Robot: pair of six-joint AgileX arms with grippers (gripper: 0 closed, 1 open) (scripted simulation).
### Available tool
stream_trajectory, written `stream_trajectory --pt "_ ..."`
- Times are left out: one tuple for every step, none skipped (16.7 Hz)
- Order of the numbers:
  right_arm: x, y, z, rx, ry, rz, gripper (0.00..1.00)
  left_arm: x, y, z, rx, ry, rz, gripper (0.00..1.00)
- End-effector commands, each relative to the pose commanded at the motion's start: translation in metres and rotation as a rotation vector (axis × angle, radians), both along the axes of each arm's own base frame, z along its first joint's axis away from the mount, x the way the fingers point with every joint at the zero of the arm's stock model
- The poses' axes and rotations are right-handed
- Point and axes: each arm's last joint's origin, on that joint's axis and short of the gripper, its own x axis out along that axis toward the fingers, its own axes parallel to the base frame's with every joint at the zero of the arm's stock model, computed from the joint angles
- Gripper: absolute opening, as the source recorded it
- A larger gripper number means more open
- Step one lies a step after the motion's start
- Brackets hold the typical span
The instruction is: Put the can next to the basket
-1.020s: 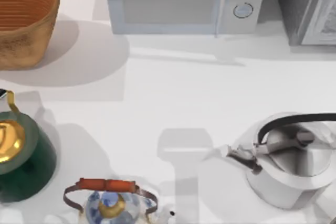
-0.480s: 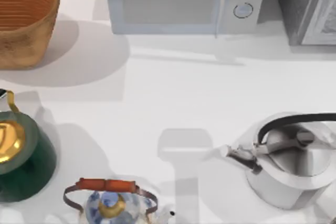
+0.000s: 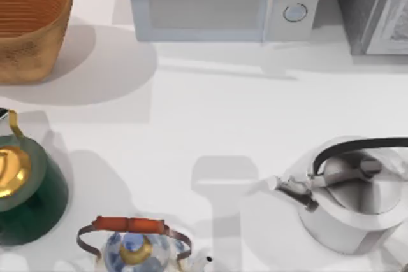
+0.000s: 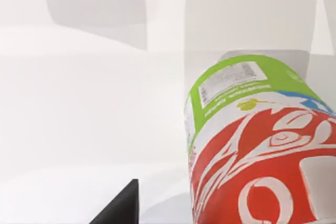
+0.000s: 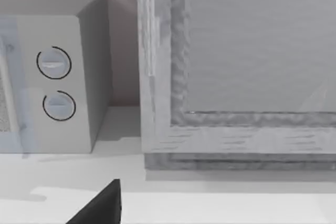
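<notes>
Nothing moved — can point(image 4: 252, 145) by left wrist.

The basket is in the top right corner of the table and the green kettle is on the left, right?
Not quite. In the top view the basket sits in the top left corner, not the right. The green kettle is on the left, as you said.

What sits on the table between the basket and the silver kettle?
In the top view, nothing: bare white table runs from the basket to the silver kettle.
</notes>
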Motion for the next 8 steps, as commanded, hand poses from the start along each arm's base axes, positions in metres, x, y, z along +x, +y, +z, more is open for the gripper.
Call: stream_trajectory --pt "0.0000 0.0000 0.0000 0.000 0.000 0.000 1.00 0.0000 0.0000 0.0000 0.000 0.000 0.000 1.00" --pt "0.0000 0.0000 0.0000 0.000 0.000 0.000 1.00 0.0000 0.0000 0.0000 0.000 0.000 0.000 1.00" --pt "0.0000 0.0000 0.0000 0.000 0.000 0.000 1.00 0.0000 0.0000 0.0000 0.000 0.000 0.000 1.00" --pt "0.0000 0.0000 0.0000 0.000 0.000 0.000 1.00 0.0000 0.0000 0.0000 0.000 0.000 0.000 1.00" --pt "0.0000 0.0000 0.0000 0.000 0.000 0.000 1.00 0.0000 0.0000 0.0000 0.000 0.000 0.000 1.00" --pt "0.0000 0.0000 0.0000 0.000 0.000 0.000 1.00 0.0002 -0.0004 0.0002 0.000 0.000 -0.001 1.00" --pt "0.0000 0.0000 0.0000 0.000 0.000 0.000 1.00 0.0003 -0.0001 0.0011 0.000 0.000 -0.001 1.00" --pt "0.0000 0.0000 0.0000 0.000 0.000 0.000 1.00 0.0007 0.0003 0.0050 0.001 -0.002 0.000 1.00"
